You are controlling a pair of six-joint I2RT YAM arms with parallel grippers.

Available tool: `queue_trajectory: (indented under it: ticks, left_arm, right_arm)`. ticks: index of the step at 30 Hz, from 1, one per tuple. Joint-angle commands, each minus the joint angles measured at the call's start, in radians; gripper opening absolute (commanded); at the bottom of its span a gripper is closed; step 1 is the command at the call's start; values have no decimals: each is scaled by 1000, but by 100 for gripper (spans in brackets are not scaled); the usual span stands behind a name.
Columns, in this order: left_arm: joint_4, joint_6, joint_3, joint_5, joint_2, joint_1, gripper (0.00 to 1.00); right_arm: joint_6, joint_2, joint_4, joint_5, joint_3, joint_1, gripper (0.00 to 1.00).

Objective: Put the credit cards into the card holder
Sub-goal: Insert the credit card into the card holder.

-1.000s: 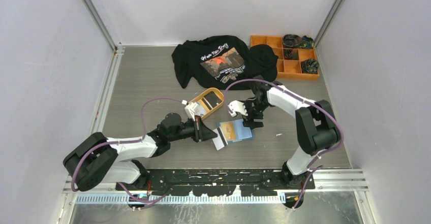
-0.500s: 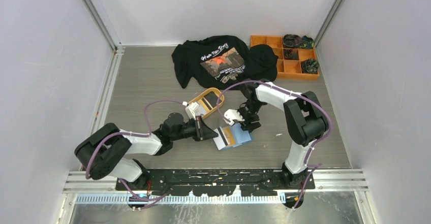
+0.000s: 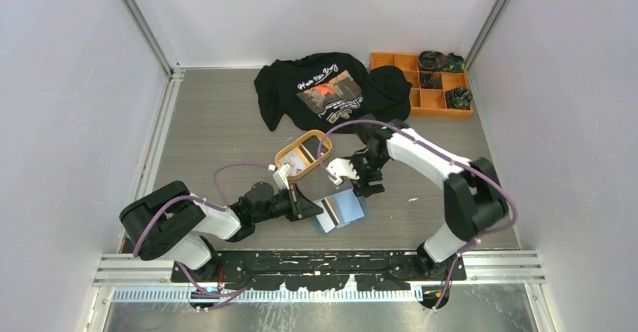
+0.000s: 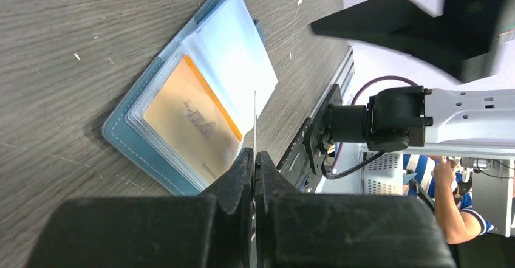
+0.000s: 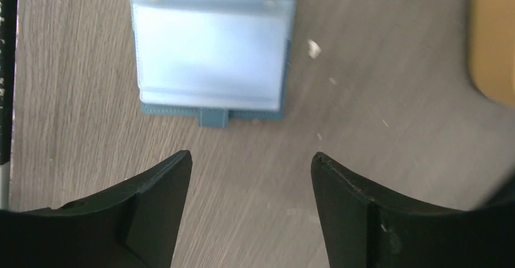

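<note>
We've got the grey wood-grain table (image 3: 218, 121) with the teal-blue folding card holder (image 3: 347, 210) open on it, an orange-tan card (image 4: 188, 122) in a clear pocket. Right gripper (image 5: 249, 158) hangs wide open, empty, just off the holder's snap tab (image 5: 214, 118). Left gripper (image 4: 255, 157) is clamped on a thin white card (image 3: 328, 216) at the holder's edge.

The holder (image 3: 347, 208) lies open on the bench (image 3: 211, 121) near the front middle, with a card (image 4: 188, 119) in its pocket. The left claw (image 3: 314, 210) is just left of it with a second card (image 3: 328, 216) between its jaws, and the right claw (image 3: 370, 185) is just behind it. A tray (image 3: 302, 155) sits behind-left of the holder, a shirt (image 3: 323, 87) farther back, and a box (image 3: 421, 83) just right of the shirt.
</note>
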Motion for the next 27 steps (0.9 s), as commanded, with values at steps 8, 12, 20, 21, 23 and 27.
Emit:
queue_trajectory:
  ticks: [8, 12, 20, 21, 23, 27]
  left_arm:
    - [206, -56, -9, -97, 68, -21, 0]
    - [362, -88, -20, -127, 175, -21, 0]
    - [478, -125, 10, -121, 338, -21, 0]
    - [478, -125, 7, -128, 335, -21, 0]
    - [478, -120, -2, -144, 326, -21, 0]
    - [472, -123, -5, -153, 328, -21, 0]
  right_arm:
    - [38, -305, -78, -319, -157, -25, 86]
    - [57, -245, -72, -231, -141, -12, 78]
    - [133, -209, 45, -49, -176, -10, 75]
    - [137, -198, 51, -30, -177, -10, 75]
    - [139, -174, 58, -2, -180, -10, 75]
    - [141, -130, 67, 47, -184, -9, 74]
